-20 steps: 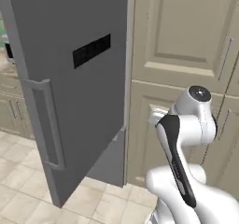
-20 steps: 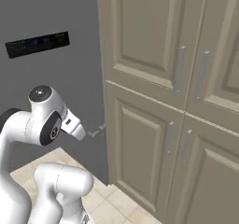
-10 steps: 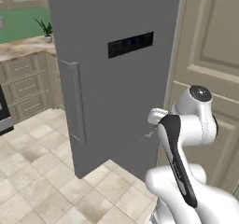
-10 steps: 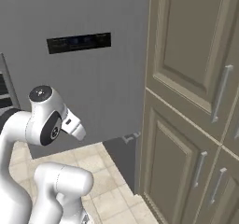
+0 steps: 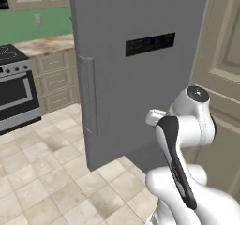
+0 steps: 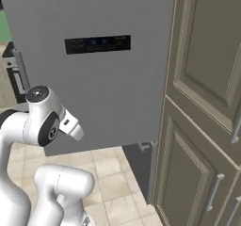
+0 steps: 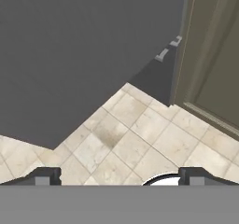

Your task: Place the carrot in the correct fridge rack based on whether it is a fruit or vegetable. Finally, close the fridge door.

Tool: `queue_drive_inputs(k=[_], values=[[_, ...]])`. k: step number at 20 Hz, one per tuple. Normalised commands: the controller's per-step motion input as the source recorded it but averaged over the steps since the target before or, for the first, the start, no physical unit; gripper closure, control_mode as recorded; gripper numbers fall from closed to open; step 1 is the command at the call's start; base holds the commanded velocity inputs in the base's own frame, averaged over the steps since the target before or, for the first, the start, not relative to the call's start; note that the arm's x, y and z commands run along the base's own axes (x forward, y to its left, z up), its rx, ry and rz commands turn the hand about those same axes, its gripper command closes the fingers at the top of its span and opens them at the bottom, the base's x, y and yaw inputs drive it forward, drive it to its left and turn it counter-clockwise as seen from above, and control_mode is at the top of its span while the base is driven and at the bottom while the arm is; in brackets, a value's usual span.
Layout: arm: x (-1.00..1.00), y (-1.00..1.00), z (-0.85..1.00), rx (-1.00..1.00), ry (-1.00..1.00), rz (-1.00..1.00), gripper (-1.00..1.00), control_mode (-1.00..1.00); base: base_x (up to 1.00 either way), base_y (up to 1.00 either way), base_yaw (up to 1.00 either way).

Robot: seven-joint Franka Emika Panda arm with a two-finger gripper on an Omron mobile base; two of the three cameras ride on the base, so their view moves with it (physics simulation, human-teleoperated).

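in front of the base the fridge door stands swung partly out over the tiled floor, its bar handle near its left edge and the dark display panel higher up; it is likely heavy, rigid and smooth, best pushed flat on its face or taken by the bar; the gripper hangs low with fingers spread wide, empty, beside the beige cabinet doors
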Motion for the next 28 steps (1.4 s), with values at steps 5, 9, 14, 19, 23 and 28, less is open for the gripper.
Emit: queue_drive_inputs(k=[5,9,14,19,23,28], values=[[0.0,0.0,0.0,0.0,0.0,0.0,-1.0,1.0,0.26,-0.44,0.28],[0.0,0.0,0.0,0.0,0.0,0.0,-1.0,1.0,0.14,-0.42,0.27],[0.0,0.0,0.0,0.0,0.0,0.0,-1.0,1.0,0.26,-0.37,0.26],[0.0,0.0,0.0,0.0,0.0,0.0,-1.0,1.0,0.19,-0.32,0.25],[0.0,0.0,0.0,0.0,0.0,0.0,-1.0,1.0,0.18,-0.24,0.23],[0.0,0.0,0.0,0.0,0.0,0.0,-1.0,1.0,0.2,-0.19,0.22]])
